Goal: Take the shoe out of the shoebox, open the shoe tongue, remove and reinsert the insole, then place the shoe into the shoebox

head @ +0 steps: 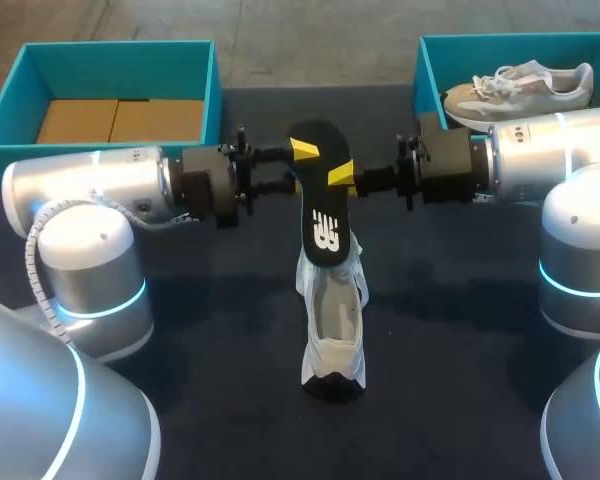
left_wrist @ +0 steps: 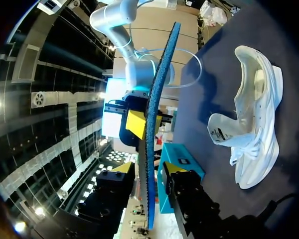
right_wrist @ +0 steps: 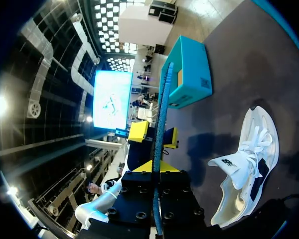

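A black insole (head: 325, 215) with a white logo hangs in the air over mid-table, its lower end above the white shoe (head: 332, 320) lying on the dark mat. My right gripper (head: 345, 180) is shut on the insole's upper part from the right. My left gripper (head: 298, 167) comes in from the left. In the left wrist view the blue-edged insole (left_wrist: 154, 124) runs edge-on between the left gripper's (left_wrist: 148, 172) fingers, with a narrow gap on each side. The right wrist view shows the insole (right_wrist: 159, 149) clamped in the right gripper (right_wrist: 157, 169), the shoe (right_wrist: 244, 169) lying beside it.
A teal shoebox (head: 215, 90) with brown cardboard inside stands at the back left. Another teal box (head: 425, 70) at the back right holds a second, beige shoe (head: 520, 85). Both arms' bases flank the mat.
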